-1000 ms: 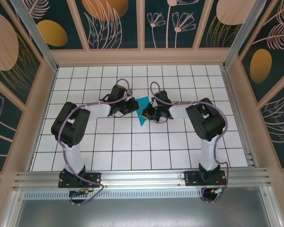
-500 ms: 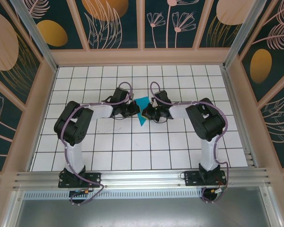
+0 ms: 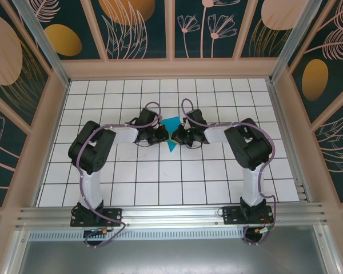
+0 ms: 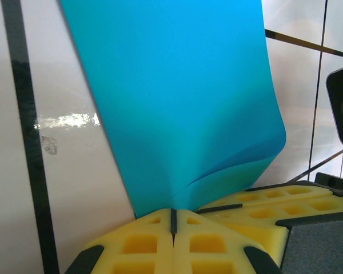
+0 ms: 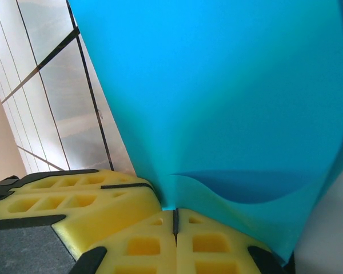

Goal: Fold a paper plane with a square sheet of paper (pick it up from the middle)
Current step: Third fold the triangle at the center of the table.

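The square sheet of paper is teal-blue and folded into a narrow wedge whose point faces the near side, at the table's middle. My left gripper is shut on its left side and my right gripper on its right, fingertips almost meeting. In the left wrist view the yellow fingers pinch the paper, whose layers bulge apart just above the tips; the right gripper's fingers lie beside them. In the right wrist view the gripper clamps the paper, with the left gripper's fingers close by.
The white gridded tabletop spreads round both arms. Wooden walls with patterned panels enclose the back and sides. An aluminium rail runs along the near edge by the arm bases.
The left arm has drawn in and its wrist has come down toward the paper. The right arm and the paper have hardly moved. Both grips stay closed.
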